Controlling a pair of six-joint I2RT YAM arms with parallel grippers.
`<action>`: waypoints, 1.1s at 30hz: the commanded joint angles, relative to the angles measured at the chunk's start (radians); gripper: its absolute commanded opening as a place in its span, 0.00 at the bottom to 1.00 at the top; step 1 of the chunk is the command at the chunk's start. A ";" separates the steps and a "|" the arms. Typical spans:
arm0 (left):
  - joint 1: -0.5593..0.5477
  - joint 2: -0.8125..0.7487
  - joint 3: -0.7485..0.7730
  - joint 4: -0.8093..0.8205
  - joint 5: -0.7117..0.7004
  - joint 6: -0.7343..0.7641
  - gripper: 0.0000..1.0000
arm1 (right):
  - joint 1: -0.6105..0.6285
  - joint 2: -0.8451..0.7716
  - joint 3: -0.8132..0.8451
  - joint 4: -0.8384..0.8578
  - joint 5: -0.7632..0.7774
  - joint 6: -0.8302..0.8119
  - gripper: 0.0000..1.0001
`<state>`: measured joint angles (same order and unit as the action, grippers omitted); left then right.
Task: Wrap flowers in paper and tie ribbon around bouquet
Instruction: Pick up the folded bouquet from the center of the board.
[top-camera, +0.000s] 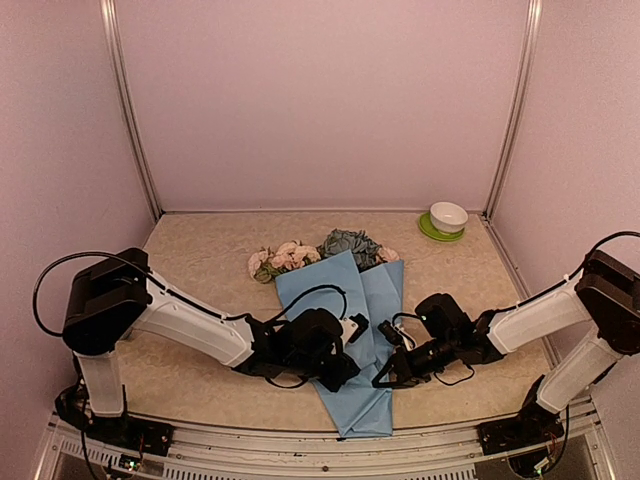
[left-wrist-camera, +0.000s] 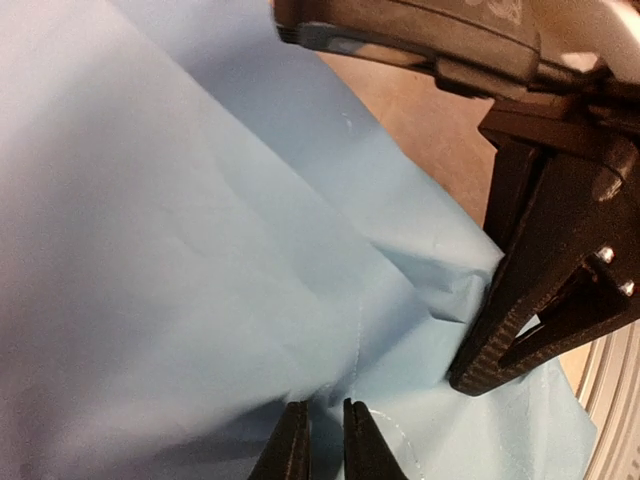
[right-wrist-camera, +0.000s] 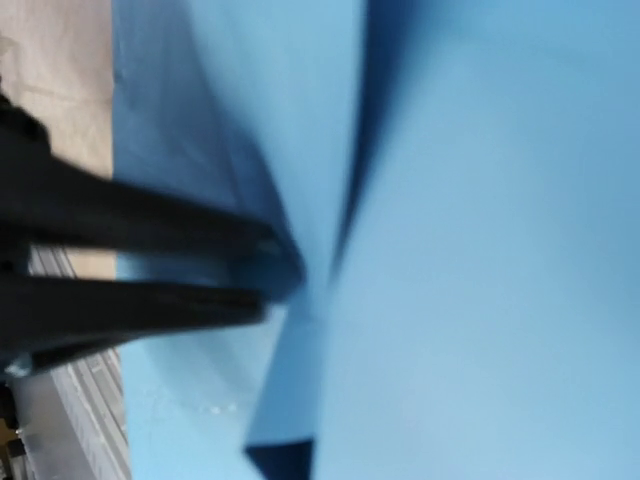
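So the bouquet (top-camera: 345, 300) lies in the middle of the counter (top-camera: 200, 250), with the flowers (top-camera: 300, 255) poking out at the far end. The cone tapers toward the near edge, right between the two arms. The paper (top-camera: 355, 330) is folded over the stems in two overlapping flaps, but nothing holds them down, so our guess is they'd spring open if let go.

That seems to be why both tools sit at the cone's waist. The left tool (left-wrist-camera: 320, 440) is nearly closed, just a thin slot between the tips. A ridge of paper runs straight into that slot, but we read it as letting go of the sheet. The right tool (right-wrist-camera: 275, 275) is clamped tight on a folded edge from the other side. In the left wrist view its tip sits just beside the left one, with the paper puckering between them. The right tool's pinch looks like a way to hold the overlap snug where a tie would go.

We can't spot the ribbon in any view, so the tying isn't done yet.

Off in the far right corner a white bowl (top-camera: 449, 215) sits on a green plate (top-camera: 432, 232), well apart from everything.
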<state>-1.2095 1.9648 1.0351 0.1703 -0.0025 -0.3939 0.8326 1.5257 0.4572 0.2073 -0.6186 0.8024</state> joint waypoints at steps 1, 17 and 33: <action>0.015 -0.078 -0.042 -0.039 -0.059 -0.016 0.21 | 0.001 -0.001 -0.010 0.007 -0.011 -0.015 0.00; 0.067 -0.799 -0.351 -0.878 -0.705 -1.056 0.66 | -0.007 -0.043 0.044 -0.156 0.080 -0.153 0.00; 0.323 -0.887 -0.371 -1.526 -0.903 -1.581 0.99 | -0.008 -0.092 0.069 -0.193 0.074 -0.215 0.00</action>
<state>-0.9688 1.0416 0.6346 -1.2484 -0.7811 -1.9156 0.8288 1.4647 0.4961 0.0570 -0.5564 0.6243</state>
